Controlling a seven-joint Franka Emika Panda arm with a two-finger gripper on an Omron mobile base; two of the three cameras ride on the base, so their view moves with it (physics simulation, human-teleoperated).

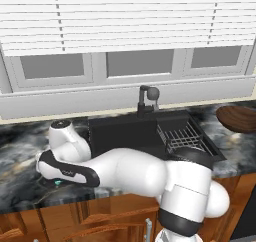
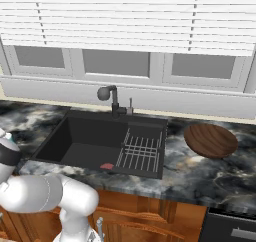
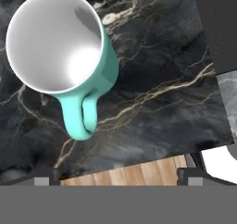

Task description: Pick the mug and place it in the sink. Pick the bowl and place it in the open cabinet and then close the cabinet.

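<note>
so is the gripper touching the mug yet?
Apart. In the hand view the mug stands upright on the dark marble counter, upper left, while the gripper tips sit at the bottom edge with bare counter between them and the mug's handle.

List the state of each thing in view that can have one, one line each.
mug: upright on the counter, empty, not gripped.
claw: open above the mug, holding nothing.
bowl: on the counter right of the sink, untouched.
sink: no mug in it, faucet off.
wire rack: in the sink's right side, empty.
</note>
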